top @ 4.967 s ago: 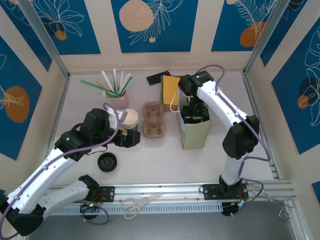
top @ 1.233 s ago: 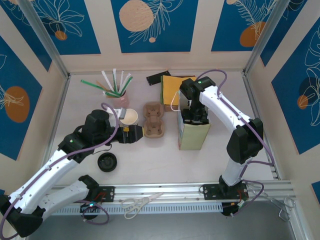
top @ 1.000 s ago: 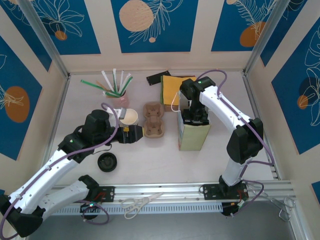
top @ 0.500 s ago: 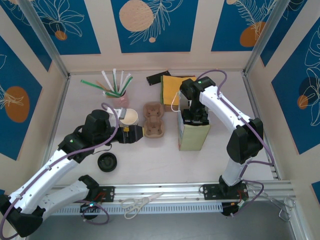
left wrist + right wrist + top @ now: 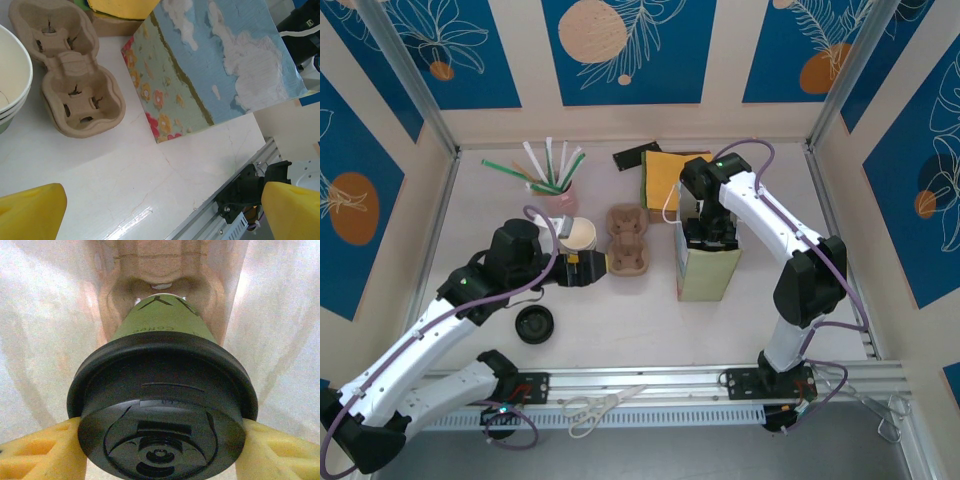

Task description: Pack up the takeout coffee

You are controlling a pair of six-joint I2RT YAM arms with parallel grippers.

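Packing was at the placing step: the right gripper [image 5: 162, 442] was down inside the bag [image 5: 706, 272], its yellow fingers [image 5: 37, 452] clamped on either side of the coffee's lid just above its rim [image 5: 160, 435]. The coffee hung upright in the bag, its foot over or in a pocket of a pulp tray [image 5: 160, 270] at the bottom. Whether it was seated there could not be told.

The next move, by this look, called for a straight push down until the foot met the pocket. After that the fingers would need to part and lift straight up, clear of the bag's walls, so that the cup was neither tipped nor dragged along. The bag stood free on the table [image 5: 620, 320] and could shift if a wall were caught.

The coffee was a small green paper cup with dark print on its side, capped by a round black lid with a raised sip ridge. The lid looked level and evenly seated.

The left gripper [image 5: 582, 268] was wide open and held nothing, well above the table beside a stack of lidless cups [image 5: 578, 236] and a second pulp tray [image 5: 628, 240]
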